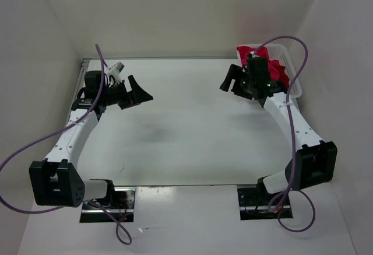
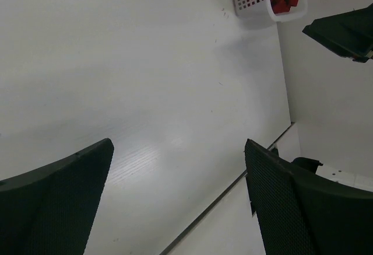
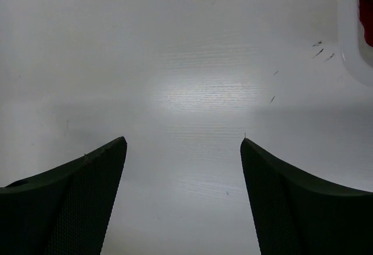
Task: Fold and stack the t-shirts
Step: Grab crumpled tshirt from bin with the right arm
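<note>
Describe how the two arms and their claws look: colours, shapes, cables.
The left arm and right arm have white links marked with rows of small dark dots, and blocky black joint housings. A purple cable loops along each. The left claw and right claw are black, with broad tapering fingers whose inner faces carry a fine dotted texture.

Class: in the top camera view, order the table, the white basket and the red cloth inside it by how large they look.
Largest: table.
Then: white basket.
Smallest: red cloth, though the right arm hides part of both.
</note>
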Action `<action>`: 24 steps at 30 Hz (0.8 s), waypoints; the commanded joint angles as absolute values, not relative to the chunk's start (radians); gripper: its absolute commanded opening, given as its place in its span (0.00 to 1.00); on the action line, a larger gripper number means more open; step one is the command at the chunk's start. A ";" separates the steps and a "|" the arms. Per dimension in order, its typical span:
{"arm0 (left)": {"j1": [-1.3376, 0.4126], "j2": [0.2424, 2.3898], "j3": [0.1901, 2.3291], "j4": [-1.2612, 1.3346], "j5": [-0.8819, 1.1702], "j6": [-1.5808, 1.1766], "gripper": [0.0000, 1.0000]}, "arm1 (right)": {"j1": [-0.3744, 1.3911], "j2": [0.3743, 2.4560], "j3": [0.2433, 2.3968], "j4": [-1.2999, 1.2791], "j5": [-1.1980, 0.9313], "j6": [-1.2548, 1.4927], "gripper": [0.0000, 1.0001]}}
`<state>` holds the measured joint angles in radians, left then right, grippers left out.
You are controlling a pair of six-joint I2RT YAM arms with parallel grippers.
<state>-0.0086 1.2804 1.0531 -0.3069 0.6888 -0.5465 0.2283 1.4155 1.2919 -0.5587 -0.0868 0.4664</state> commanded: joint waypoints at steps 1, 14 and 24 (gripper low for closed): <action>-0.005 1.273 1.074 -0.263 0.709 -0.511 1.00 | 0.216 1.431 1.350 -0.543 -0.051 0.472 0.83; -0.005 1.253 1.017 -0.158 0.710 -0.603 0.19 | 0.045 1.635 1.606 -0.509 0.080 0.520 0.16; -0.005 1.192 0.960 -0.199 0.675 -0.569 0.76 | -0.052 1.945 1.877 -0.503 0.173 0.534 0.49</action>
<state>-0.0086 1.2209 0.9825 -0.2054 0.6758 -0.5842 -0.0597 1.8847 1.7824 -0.5137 0.1219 0.5343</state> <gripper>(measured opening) 0.686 0.459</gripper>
